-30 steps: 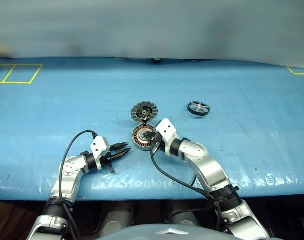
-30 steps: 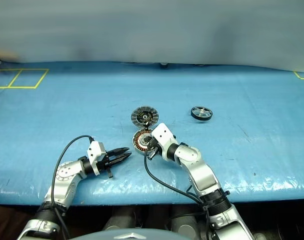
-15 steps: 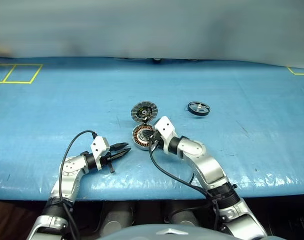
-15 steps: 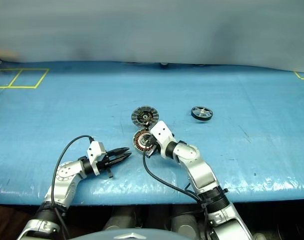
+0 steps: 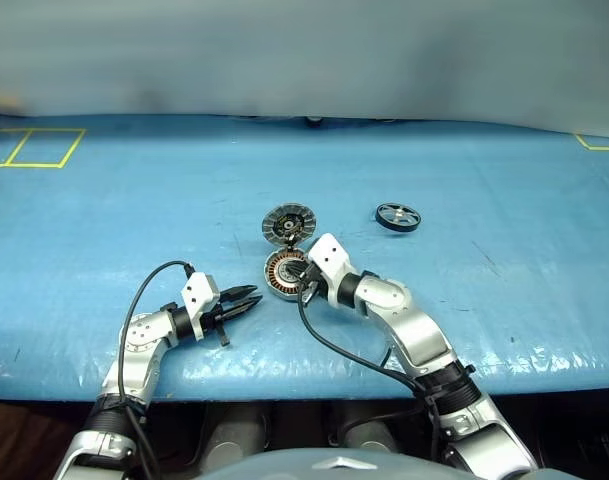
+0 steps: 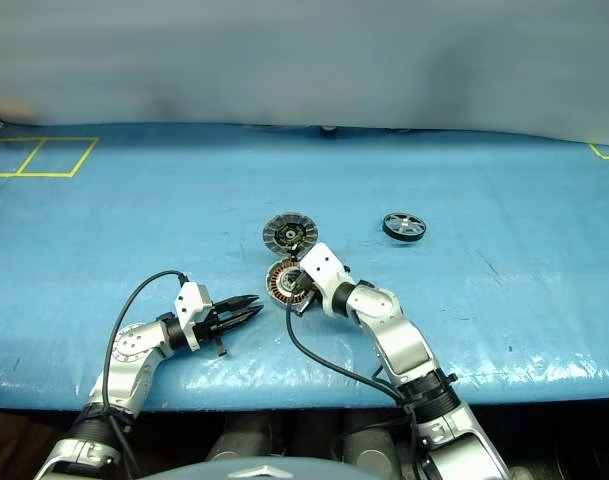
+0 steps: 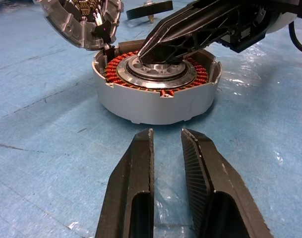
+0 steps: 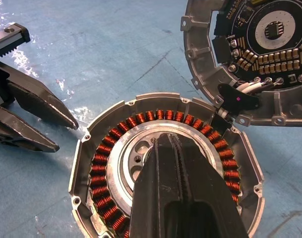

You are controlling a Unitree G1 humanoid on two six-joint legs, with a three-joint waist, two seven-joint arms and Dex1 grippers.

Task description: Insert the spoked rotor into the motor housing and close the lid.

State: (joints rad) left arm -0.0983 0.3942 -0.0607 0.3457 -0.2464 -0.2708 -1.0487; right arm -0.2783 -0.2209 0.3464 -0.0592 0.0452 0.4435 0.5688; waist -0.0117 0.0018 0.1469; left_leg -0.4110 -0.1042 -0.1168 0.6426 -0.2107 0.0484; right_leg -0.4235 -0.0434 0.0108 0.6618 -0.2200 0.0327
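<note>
- Blue table [image 5: 104,200] carries all parts.
- Right gripper [image 8: 176,148]: jaws pressed together, empty, tips resting on the motor housing [image 5: 282,271] hub.
- Left gripper [image 5: 246,299]: jaws slightly parted, empty, just beside the housing.
- Lid [image 5: 287,223] hinged open behind the housing.
- Spoked rotor [image 5: 397,216] lies well apart, to the right.

light: bright, even, from above | shadows: short and soft under the arms | glare: small white glints on the wrinkled blue plastic tabletop [image 5: 134,200], strongest along its near edge | focus: grey wall behind is blurred; wrist views sharp on the copper windings, softer at the near fingers
</note>
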